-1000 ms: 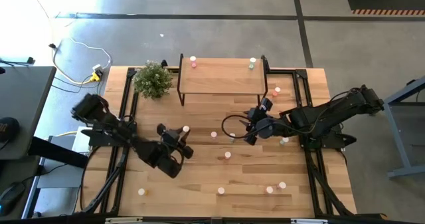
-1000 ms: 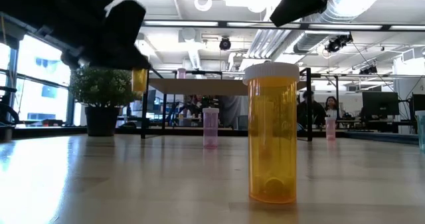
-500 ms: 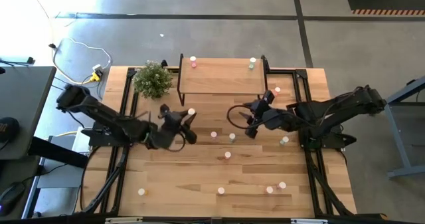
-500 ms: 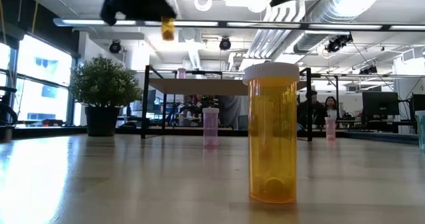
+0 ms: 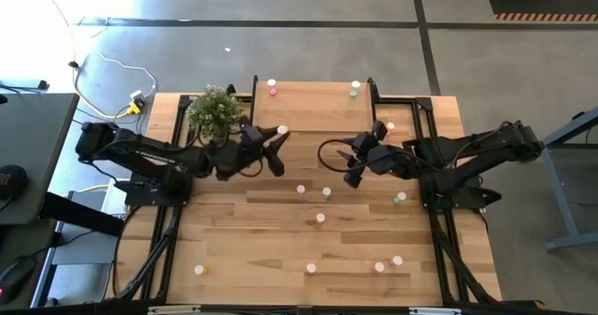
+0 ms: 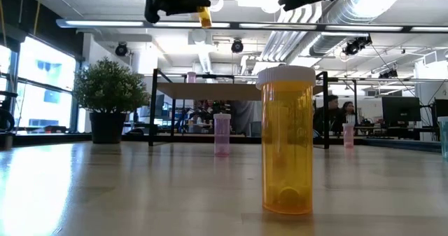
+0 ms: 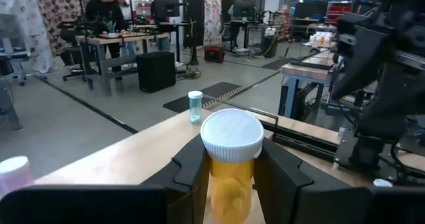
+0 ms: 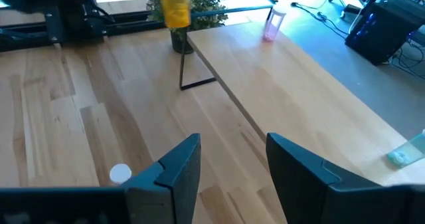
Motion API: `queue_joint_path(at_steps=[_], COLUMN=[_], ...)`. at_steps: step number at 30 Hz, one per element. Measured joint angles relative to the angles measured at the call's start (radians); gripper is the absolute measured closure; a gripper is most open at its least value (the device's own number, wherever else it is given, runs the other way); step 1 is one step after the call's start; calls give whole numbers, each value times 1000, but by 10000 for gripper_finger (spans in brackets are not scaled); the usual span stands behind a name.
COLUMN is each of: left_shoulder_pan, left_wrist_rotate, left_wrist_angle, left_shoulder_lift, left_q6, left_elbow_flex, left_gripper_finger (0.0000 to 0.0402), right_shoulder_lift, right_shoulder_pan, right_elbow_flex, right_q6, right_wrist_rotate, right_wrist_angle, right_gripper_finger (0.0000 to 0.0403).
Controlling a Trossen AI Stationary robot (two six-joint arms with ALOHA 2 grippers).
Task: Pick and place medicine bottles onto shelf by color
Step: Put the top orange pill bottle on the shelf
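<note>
Just off the front left corner of the shelf (image 5: 311,107), the left gripper (image 5: 277,145) is hanging in the air with its fingers (image 7: 192,167) pinching an orange bottle (image 7: 232,159) by the sides, white cap up. From table height the same bottle is showing as a small amber shape high above the shelf board (well clear of the wood). The left arm is stretching in from the table's left edge, passing in front of the potted plant (image 5: 215,110).

Across from it, the right gripper (image 5: 348,162) is hovering near the shelf's right front leg, its two fingers (image 8: 174,167) standing apart with nothing between them; below it a white-capped bottle (image 8: 120,174) is standing on the table (image 5: 280,231).

On the shelf a pink bottle (image 5: 272,87) is sitting at the back left corner and a pale green bottle (image 5: 355,90) at the back right. Other bottles are dotting the planks in front, and one tall orange bottle (image 6: 287,139) is standing close to the low camera.
</note>
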State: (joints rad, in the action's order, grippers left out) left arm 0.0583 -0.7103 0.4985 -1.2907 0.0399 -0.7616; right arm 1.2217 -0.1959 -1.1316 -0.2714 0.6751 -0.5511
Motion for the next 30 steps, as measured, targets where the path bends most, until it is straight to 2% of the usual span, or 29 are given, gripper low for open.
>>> queue_joint_path(at_steps=[8,16,21,30], left_shoulder_pan=[175,339,407,477], left_wrist_rotate=[153,301,370,381], left_wrist_angle=[15,15,16,11], left_shoulder_lift=[0,-37,-125,-322], left_q6=[-1,-52,-56,-97], left_elbow_flex=[-5,-96,-158,-281], left_gripper_finger=[311,311,311,311], right_shoulder_lift=[0,0,0,0], right_shoulder_pan=[0,0,0,0], right_elbow_flex=[0,0,0,0], right_q6=[-19,-42,-42,-42], right_wrist_rotate=[-2,-2,2,2], right_wrist_angle=[0,1,1,0], right_gripper_finger=[240,240,240,240])
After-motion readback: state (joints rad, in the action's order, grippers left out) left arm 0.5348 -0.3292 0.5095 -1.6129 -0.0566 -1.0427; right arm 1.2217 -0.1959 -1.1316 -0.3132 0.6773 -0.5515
